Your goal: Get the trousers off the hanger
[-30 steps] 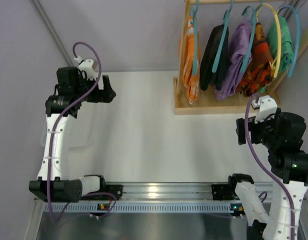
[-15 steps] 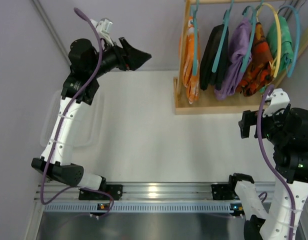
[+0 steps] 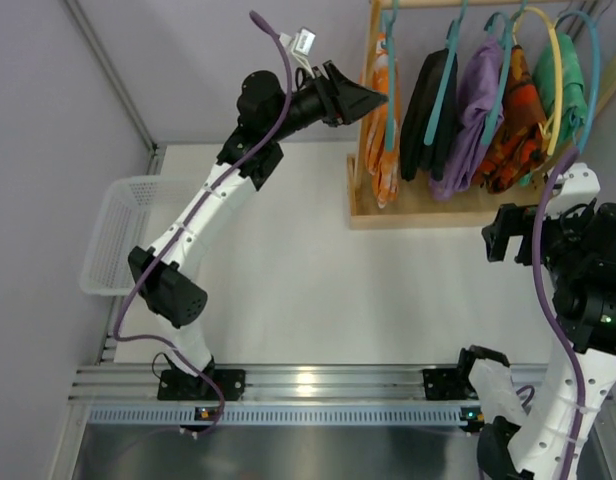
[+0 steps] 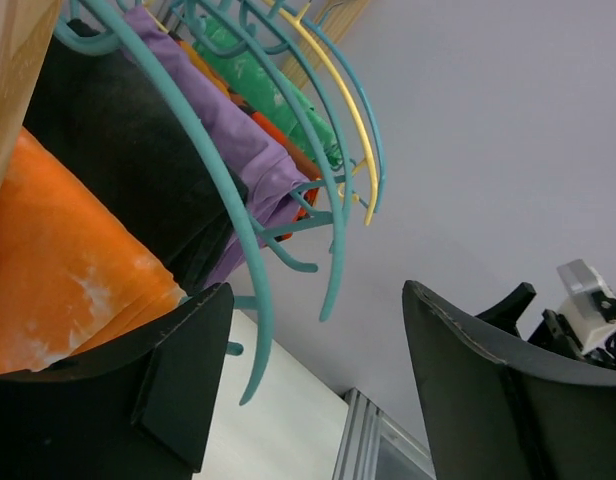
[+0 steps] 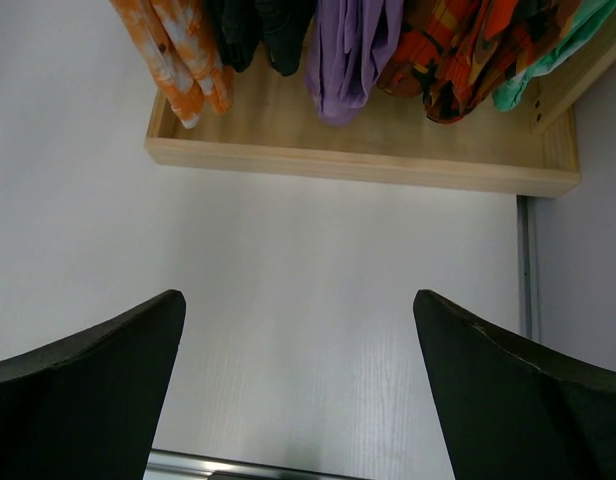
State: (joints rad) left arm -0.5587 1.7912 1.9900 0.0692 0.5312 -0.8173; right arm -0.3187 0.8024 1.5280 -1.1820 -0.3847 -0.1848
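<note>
right gripper [image 3: 506, 244] hovered near right, jaws wide, empty | white basket [image 3: 110, 243] sat at left edge | left arm stretched far; left gripper [image 3: 366, 98] jaws apart, empty, just beside orange trousers [image 3: 380, 152] | trousers hung on teal hanger [image 3: 390, 95], leftmost on wooden rack [image 3: 428, 215]

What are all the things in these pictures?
rack: one, light wood, far right of the table
hangers: five, four teal and one yellow, on the rack's top bar
clothes: five, orange, black, purple, red-patterned, green, left to right on the hangers
basket: one, white, left edge of the table
table: one, white, under everything
rail: one, silver, near edge, holding the arm bases
left arm: one, white and black, reaching up beside the orange one, jaws open
right arm: one, white and black, right side, jaws open, holding nothing
</note>
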